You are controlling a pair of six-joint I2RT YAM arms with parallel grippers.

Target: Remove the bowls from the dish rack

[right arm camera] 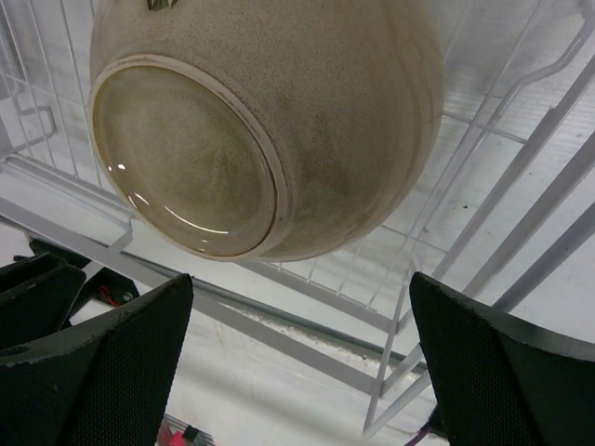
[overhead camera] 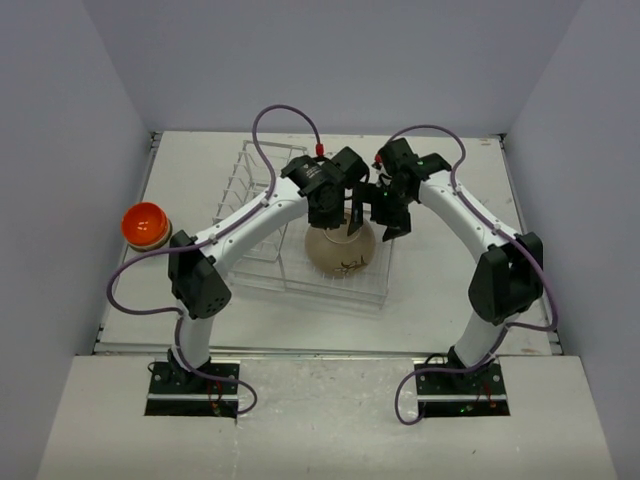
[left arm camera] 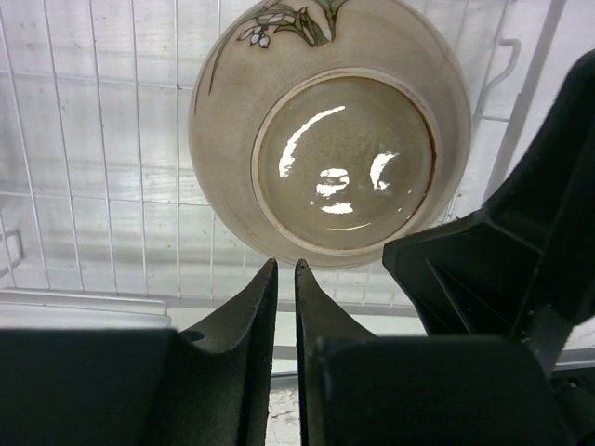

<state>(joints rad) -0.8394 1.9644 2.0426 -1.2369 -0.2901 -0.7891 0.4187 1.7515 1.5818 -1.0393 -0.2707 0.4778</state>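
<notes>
Since the tan bowl (right arm camera: 270,121) sits upside down in the dish rack (overhead camera: 240,180), dead ahead of the wide-open right gripper (right arm camera: 299,288), I'd bet on that one over the near-shut, empty left gripper (left arm camera: 285,269).

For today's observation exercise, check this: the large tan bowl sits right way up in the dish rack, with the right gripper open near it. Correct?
No: the tan bowl lies upside down in the dish rack, its foot ring facing up, as the right wrist view shows. The right gripper is open near it.
</notes>
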